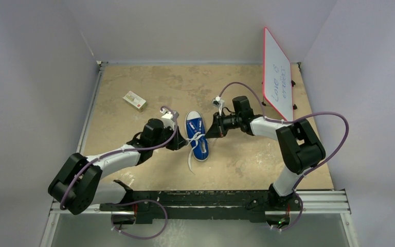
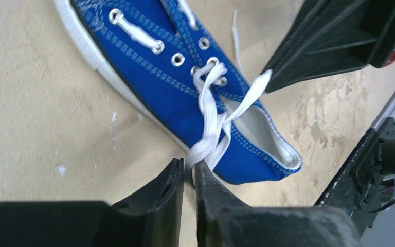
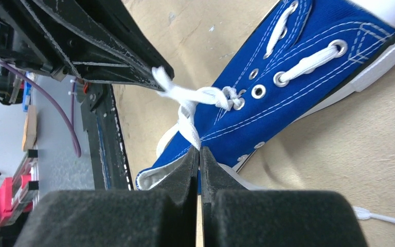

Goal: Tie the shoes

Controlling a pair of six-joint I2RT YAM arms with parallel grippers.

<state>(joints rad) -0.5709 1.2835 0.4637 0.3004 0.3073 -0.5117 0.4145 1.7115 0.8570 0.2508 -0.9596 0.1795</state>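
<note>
The blue sneaker [image 1: 195,126] lies mid-table [image 1: 247,159] between the two arms, its toe pointing away from their bases. The left gripper [image 2: 187,165] has its fingers almost together, pinching one strand of the white laces [image 2: 212,131] just beside the sneaker's side. The right gripper [image 3: 199,150] is clamped tight on the other strand from the opposite side. The strands cross above the top eyelets. A small box [image 1: 135,100] sits well apart, far left.

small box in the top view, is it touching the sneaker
No, the small box lies well apart from the sneaker, farther back on the table and off to its left.
</note>
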